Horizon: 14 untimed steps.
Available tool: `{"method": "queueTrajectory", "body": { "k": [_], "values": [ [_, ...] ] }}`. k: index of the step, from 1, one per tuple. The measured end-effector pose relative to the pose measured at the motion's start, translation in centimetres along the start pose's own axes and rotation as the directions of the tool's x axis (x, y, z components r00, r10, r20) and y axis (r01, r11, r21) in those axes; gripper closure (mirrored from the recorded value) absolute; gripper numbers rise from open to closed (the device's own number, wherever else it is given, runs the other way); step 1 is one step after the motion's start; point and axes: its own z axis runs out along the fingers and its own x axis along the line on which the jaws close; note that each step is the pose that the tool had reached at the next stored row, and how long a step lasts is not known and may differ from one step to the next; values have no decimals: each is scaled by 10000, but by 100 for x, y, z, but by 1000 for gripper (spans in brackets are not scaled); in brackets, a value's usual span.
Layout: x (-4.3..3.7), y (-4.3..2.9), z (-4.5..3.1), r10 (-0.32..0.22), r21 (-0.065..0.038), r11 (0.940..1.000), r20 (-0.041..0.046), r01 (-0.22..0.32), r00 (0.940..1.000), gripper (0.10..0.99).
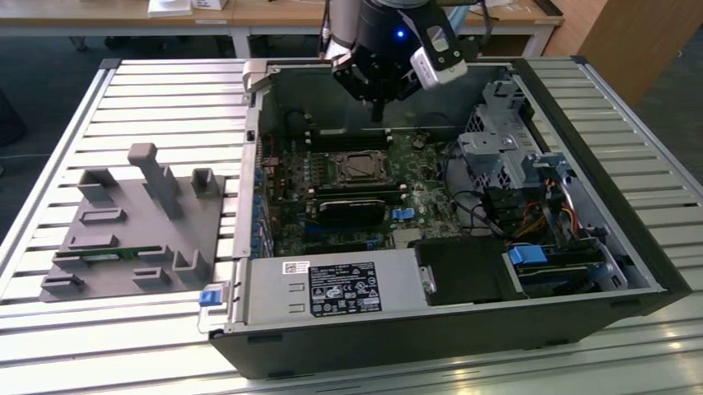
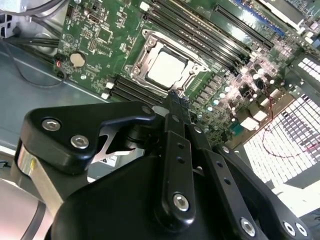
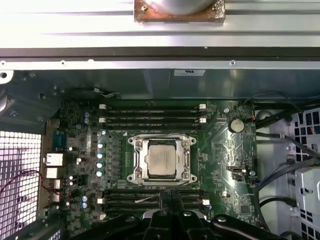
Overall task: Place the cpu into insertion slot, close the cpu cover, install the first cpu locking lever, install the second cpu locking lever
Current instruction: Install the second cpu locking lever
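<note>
Slatted metal counter (image 1: 165, 90) carries an open computer case (image 1: 439, 329) lying on its side, with a grey fixture block (image 1: 137, 226) beside it on the exterior view's left. Green circuit board (image 1: 329, 206) lies flat inside the case. Arm hangs above the case's far wall; pincer (image 1: 378, 103) hovers over the board, clear of the socket, fingertips pressed together, narrow, holding nothing. Insertion slot (image 3: 161, 160) sits mid-board between memory slot rows. Cpu cover (image 3: 140, 160) lies down flat over the slot, framing the chip. Cpu (image 3: 161, 159) is seated in the slot, grey top showing through the cover window, in both wrist views.
</note>
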Motion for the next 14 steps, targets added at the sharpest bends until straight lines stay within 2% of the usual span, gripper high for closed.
{"method": "queueTrajectory", "body": {
  "k": [5,14],
  "values": [
    [-2,-44,86,-1,0,10000,0,1,10000,980],
    [-4,-65,226,-1,-1,10000,0,1,10000,980]
  ]
}}
